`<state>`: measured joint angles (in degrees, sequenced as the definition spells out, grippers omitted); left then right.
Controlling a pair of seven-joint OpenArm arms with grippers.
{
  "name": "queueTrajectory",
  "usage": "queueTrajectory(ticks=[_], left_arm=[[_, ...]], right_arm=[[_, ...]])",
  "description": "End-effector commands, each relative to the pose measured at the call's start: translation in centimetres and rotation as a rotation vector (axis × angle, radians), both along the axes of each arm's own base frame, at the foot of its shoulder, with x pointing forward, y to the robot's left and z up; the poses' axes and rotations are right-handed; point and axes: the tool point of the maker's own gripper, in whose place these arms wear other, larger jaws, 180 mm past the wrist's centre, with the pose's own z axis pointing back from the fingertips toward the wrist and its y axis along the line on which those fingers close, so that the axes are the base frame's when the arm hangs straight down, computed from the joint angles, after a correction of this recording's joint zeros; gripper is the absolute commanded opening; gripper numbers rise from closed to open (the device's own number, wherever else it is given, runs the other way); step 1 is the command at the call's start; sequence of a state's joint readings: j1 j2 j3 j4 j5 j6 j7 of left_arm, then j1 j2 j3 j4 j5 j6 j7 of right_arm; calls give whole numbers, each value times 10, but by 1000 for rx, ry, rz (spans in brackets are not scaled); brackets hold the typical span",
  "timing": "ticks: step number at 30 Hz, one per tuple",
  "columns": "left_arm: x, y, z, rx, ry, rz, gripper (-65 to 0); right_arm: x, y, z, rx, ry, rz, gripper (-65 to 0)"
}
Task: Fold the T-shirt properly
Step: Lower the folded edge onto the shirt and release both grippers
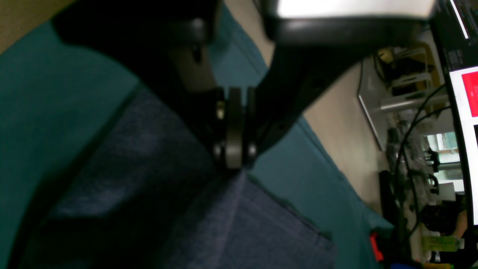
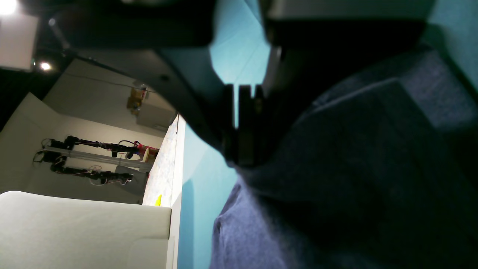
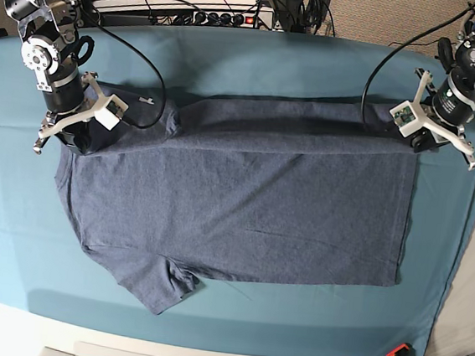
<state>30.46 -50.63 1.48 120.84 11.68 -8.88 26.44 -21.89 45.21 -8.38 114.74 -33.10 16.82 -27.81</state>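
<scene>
In the left wrist view the left tool (image 1: 234, 164) is pressed together with the T-shirt's (image 1: 231, 224) edge pinched at its tip, cloth running down from it in a taut ridge over the teal cloth (image 1: 56, 112); a good fold calls for that pinch to stay firm and the ridge to stay straight, not twisted. In the right wrist view the right tool (image 2: 242, 160) is likewise closed on the shirt (image 2: 336, 168), with fabric bunched just under the tip, so I judge it should lift only enough for the layer to clear the rest without dragging it. In the base view the shirt (image 3: 252, 205) lies spread across the middle of the bench (image 3: 232, 60), shoulder toward the left tool (image 3: 412, 132) and hem toward the right tool (image 3: 86, 130), the far long edge held at both ends and slightly raised. The step in hand looks like setting that far edge down about where it is. Both arms should travel together at the same height and pace, keeping the edge stretched between them, so it comes down parallel to the shirt's length and the near sleeve (image 3: 160, 284) is not disturbed.
</scene>
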Motion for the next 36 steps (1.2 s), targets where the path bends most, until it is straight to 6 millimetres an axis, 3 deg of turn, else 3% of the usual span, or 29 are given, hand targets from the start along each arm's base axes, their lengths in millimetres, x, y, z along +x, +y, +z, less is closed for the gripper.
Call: queueTrajectory(ticks=[1, 8, 13, 22, 27, 36], left_arm=[[6, 0, 10, 5, -34, -16, -650], [5, 0, 7, 8, -22, -23, -650], [4, 3, 5, 14, -15, -16, -650], [12, 5, 2, 10, -1, -27, -650], [16, 9, -10, 11, 26, -22, -650], [27, -10, -33, 41, 56, -93, -650]], right_arm=[[7, -3, 14, -21, -45, 5, -650], [7, -3, 13, -22, -41, 6, -650], [2, -11, 0, -49, 0, -23, -650], [0, 1, -15, -12, 16, 13, -650], [-1, -7, -25, -19, 40, -3, -650], [-1, -22, -38, -40, 62, -24, -650]])
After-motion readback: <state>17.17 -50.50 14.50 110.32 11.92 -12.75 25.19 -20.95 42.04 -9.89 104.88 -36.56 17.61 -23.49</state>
